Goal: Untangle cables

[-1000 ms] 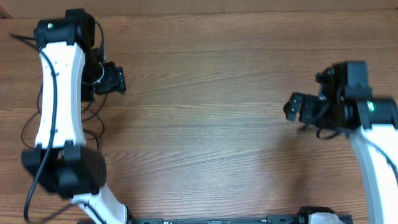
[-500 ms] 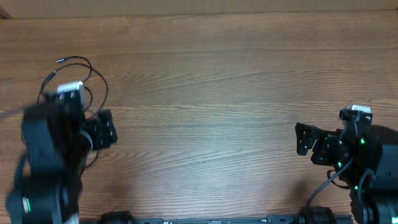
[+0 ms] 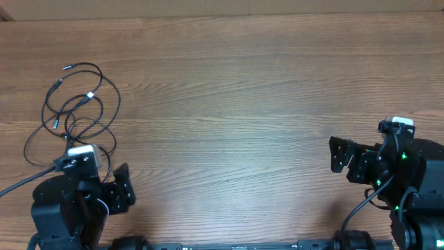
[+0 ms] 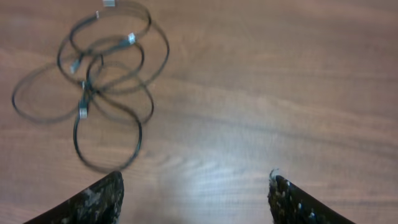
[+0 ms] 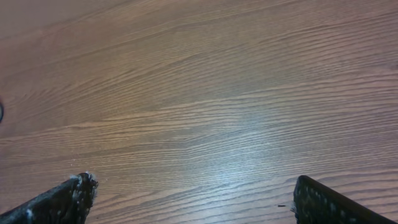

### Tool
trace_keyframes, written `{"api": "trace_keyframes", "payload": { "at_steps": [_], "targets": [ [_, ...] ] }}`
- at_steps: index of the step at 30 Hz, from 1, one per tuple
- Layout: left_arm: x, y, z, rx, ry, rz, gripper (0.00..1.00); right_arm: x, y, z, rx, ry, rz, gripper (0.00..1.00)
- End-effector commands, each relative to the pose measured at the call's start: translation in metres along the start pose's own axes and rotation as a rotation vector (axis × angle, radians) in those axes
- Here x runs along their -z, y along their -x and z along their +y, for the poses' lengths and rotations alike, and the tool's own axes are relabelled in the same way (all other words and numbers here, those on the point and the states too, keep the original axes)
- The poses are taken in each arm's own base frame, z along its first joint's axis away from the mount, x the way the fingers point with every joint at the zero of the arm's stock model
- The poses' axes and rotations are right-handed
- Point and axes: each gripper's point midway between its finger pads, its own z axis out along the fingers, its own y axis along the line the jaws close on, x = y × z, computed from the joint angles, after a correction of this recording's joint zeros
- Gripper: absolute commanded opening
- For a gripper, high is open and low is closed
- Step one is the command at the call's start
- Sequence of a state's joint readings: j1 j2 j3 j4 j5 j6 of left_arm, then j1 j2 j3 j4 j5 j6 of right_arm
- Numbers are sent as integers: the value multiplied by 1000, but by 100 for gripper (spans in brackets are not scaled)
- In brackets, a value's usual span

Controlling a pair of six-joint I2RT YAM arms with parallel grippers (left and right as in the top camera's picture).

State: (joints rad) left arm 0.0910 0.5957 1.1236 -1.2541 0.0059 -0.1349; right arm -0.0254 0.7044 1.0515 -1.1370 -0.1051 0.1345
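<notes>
The cables (image 3: 73,104) lie in one loose heap of thin black loops at about nine to ten o'clock on the counter (image 3: 236,97), near its left edge. The loops cross one another at several places, and a few small silver-tipped plugs show among them. Whether any crossing is a real knot is too fine to tell. No cord lies off by itself, so I judge the untangling far from done (at best the heap is loosened and spread flat). Pulling each cord clear and laying it apart is all left to do.

The left tool (image 4: 197,200) hovers at about seven o'clock, just on the near side of the heap. Its jaws stand wide apart with only bare wood between them. The right tool (image 5: 196,199) sits well apart at about four o'clock, fully spread and holding nothing.
</notes>
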Motion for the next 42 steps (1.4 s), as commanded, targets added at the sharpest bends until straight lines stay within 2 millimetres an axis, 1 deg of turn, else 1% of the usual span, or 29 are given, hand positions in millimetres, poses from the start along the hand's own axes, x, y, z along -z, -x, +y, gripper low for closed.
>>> {"api": "trace_keyframes", "payload": {
  "at_steps": [1,4,8,9,11,14,17,19,23,25,28,33,42],
  "targets": [
    [-1,-10,2,-2,9,37,74,-1,0,0,0,1,-1,100],
    [-1,-16,3,-2,13,63,74,-1,0,0,0,1,-1,100],
    [-1,-17,3,-2,13,67,74,-1,-1,0,0,1,0,100],
    [-1,-17,3,-2,13,67,74,-1,-1,-5,22,-27,0,100],
    [-1,-17,3,-2,13,67,74,0,2,-9,34,-53,-16,100],
    [-1,-17,3,-2,13,66,74,2,12,-5,74,-34,-62,100],
    [-1,-17,3,-2,13,67,74,10,24,14,260,45,-153,100],
    [-1,-17,3,-2,13,67,74,18,29,23,339,79,-221,100],
    [-1,-17,3,-2,13,66,74,36,32,32,380,114,-361,100],
    [-1,-17,3,-2,13,66,74,48,34,35,395,132,-481,100],
    [-1,-17,3,-2,13,67,74,56,31,35,404,142,-602,100],
    [-1,-17,3,-2,13,67,74,52,27,37,418,166,-717,100],
    [-1,-17,3,-2,13,67,74,40,31,40,433,194,-942,100]
  ]
}}
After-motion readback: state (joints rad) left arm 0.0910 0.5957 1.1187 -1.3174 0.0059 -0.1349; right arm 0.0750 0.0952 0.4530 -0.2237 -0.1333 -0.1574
